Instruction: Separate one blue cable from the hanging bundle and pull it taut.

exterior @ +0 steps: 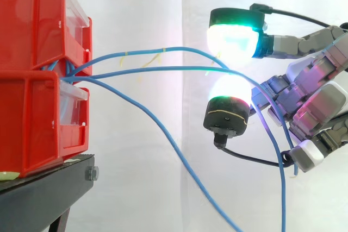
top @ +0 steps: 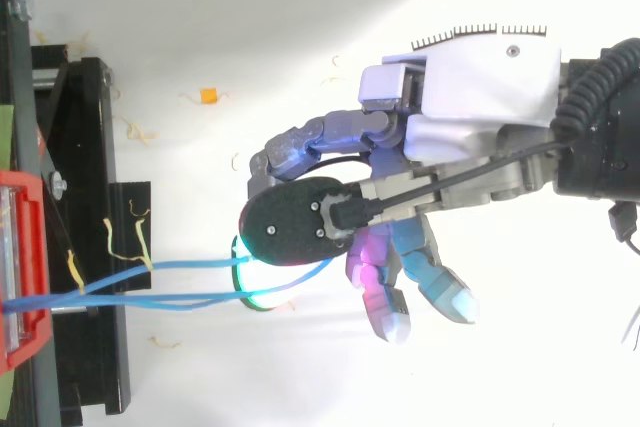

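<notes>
- Between the glowing fingertips [exterior: 234, 39], out to the right of the red bins [exterior: 32, 107], the blue cable [exterior: 163, 49] is still in its free span. It leaves the bundle [exterior: 68, 73] at the seam between the two stacked bins and arcs across open air.
- It looks thin, light and limp, with just enough spring to hold a curve. The smooth jacket will probably slide through a soft pinch, so the grip needs to be firm.
- A sound place to take it is the open mid-span, clear of the small yellow ties [top: 143, 252] and out where the strands fan apart.
- The hand [top: 480, 87] is not yet clamped on this cable, which lies between two facing pads. The second cable [exterior: 163, 68], which runs to the same spot, may get caught as well.
- A third cable [exterior: 182, 161] droops well clear, down toward the bottom of the side view.
- The bins rest on a black stand [exterior: 38, 199] before the white curtain [exterior: 141, 4].
- I can read no writing on the cables, the bins or the stand.
</notes>
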